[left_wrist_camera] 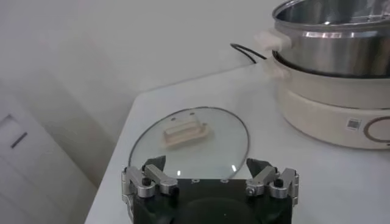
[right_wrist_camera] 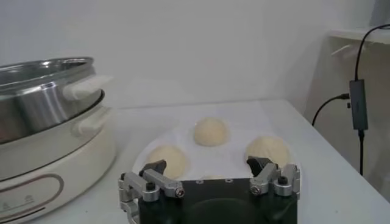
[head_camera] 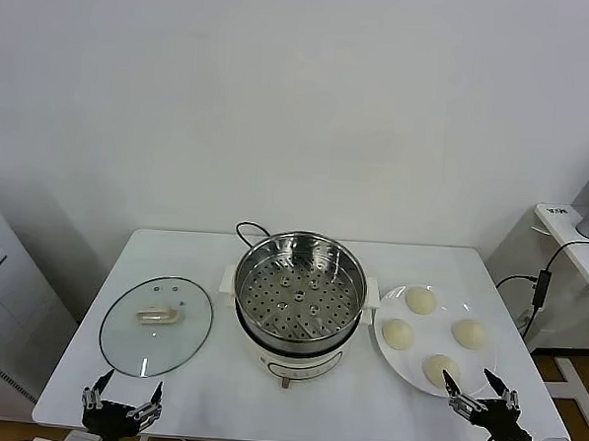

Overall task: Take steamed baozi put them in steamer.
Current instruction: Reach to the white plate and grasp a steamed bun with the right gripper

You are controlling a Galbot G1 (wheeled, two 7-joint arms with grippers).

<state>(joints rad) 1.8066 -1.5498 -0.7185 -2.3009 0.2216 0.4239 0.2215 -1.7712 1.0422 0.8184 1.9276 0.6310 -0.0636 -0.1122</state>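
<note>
Four cream-white baozi sit on a white plate (head_camera: 387, 349) at the table's right: far (head_camera: 421, 300), left (head_camera: 397, 333), right (head_camera: 469, 333) and near (head_camera: 441, 368). The steel steamer (head_camera: 299, 292) stands empty at the table's middle on its white base. My right gripper (head_camera: 481, 387) is open and empty at the front edge, just in front of the near baozi. In the right wrist view (right_wrist_camera: 207, 167) its jaws stand wide over the plate, with baozi (right_wrist_camera: 211, 131) beyond. My left gripper (head_camera: 124, 389) is open and empty at the front left, in front of the lid (left_wrist_camera: 190, 141).
A round glass lid (head_camera: 157, 324) with a white handle lies flat left of the steamer. A black cord (head_camera: 250, 228) runs behind the steamer. A side table with cables (head_camera: 559, 256) stands to the right beyond the table edge.
</note>
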